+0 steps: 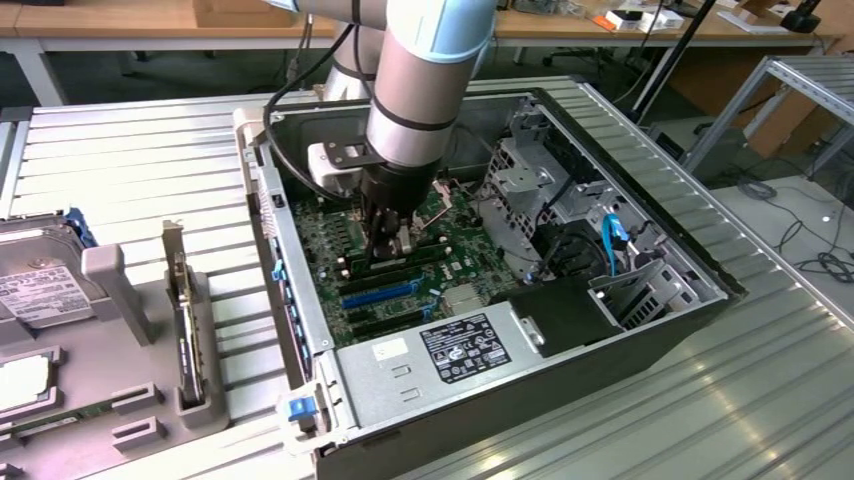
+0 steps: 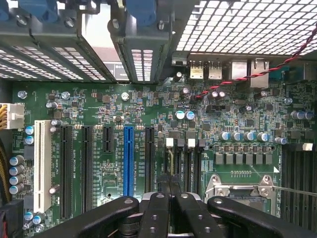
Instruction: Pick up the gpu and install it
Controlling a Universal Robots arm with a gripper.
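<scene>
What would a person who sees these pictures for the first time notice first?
First, the thick silver robot arm reaching down into the open dark computer case, its black hand just above the green motherboard. On that board, one bright blue expansion slot stands out among black ones. At the exterior view's left, a grey holder tray rests on the ribbed metal table.

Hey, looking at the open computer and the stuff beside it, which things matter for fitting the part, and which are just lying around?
Part of the job:
- claw, down inside the case
- motherboard under it
- open computer case
- dark card standing in a grey holder

Just lying about:
- hard drive on the table
</scene>
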